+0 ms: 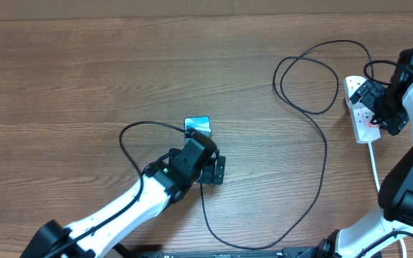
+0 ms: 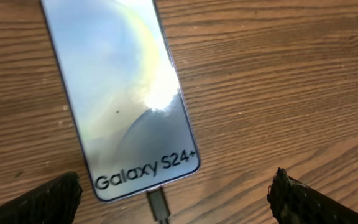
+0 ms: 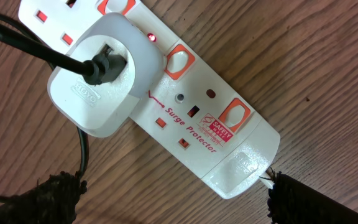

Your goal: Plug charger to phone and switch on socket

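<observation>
Now | one phone [image 2: 123, 93] | one charger [image 3: 98, 67], tip in phone | one socket [image 3: 197, 124] | left pincer [image 2: 176, 186], right pincer [image 3: 173, 183]: spread wide, empty

overhead looks straight down on the table [image 1: 84, 72]; wrist views sit close above phone [image 2: 123, 93] and socket [image 3: 216, 124].
</observation>
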Controlling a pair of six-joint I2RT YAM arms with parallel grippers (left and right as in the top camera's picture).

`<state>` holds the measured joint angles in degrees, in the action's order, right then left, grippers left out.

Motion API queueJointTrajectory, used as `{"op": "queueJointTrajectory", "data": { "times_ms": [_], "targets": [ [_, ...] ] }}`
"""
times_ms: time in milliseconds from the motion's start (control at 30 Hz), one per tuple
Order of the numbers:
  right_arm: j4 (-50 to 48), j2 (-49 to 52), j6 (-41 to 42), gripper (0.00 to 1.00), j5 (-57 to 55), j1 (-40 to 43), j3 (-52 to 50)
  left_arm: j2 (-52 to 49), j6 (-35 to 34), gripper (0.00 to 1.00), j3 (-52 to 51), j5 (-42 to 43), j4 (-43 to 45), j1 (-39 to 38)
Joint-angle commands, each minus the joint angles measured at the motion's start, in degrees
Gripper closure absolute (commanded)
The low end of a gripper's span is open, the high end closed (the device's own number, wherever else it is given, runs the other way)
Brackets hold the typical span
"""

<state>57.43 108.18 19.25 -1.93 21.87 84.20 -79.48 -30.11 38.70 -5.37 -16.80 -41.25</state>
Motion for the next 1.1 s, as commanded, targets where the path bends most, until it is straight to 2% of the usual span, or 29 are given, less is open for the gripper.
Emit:
{"op": "queueJointTrajectory", "data": {
  "times_ms": [0,167,367,600,833,1067],
  "targets": [
    [-0.3,-0.8,-0.7,0.00,-0.4,0.0,0.1,4.6,-1.3,0.00,-5.1,-2.0,2.4,1.3],
    [-0.3,-0.8,-0.7,0.00,-0.4,0.0,0.1,13.4,-5.5,0.01,-14.8,-0.8,9.0,7.1],
    [-0.3,-0.8,-0.7,0.00,-0.4,0.0,0.1,25.5,-7.9,0.00,-27.0,5.6,17.7,16.9],
    [-0.3,-0.8,-0.7,0.00,-0.4,0.0,0.1,36.4,-7.8,0.00,-38.3,4.8,29.8,20.3],
    [-0.3,-0.8,-0.7,0.00,-0.4,0.0,0.1,40.1,-8.0,0.00,-38.4,4.6,27.7,24.9],
    [-0.3,-0.8,-0.7,0.00,-0.4,0.0,0.1,47.5,-2.3,0.00,-38.4,4.6,24.5,32.2]
  ]
}}
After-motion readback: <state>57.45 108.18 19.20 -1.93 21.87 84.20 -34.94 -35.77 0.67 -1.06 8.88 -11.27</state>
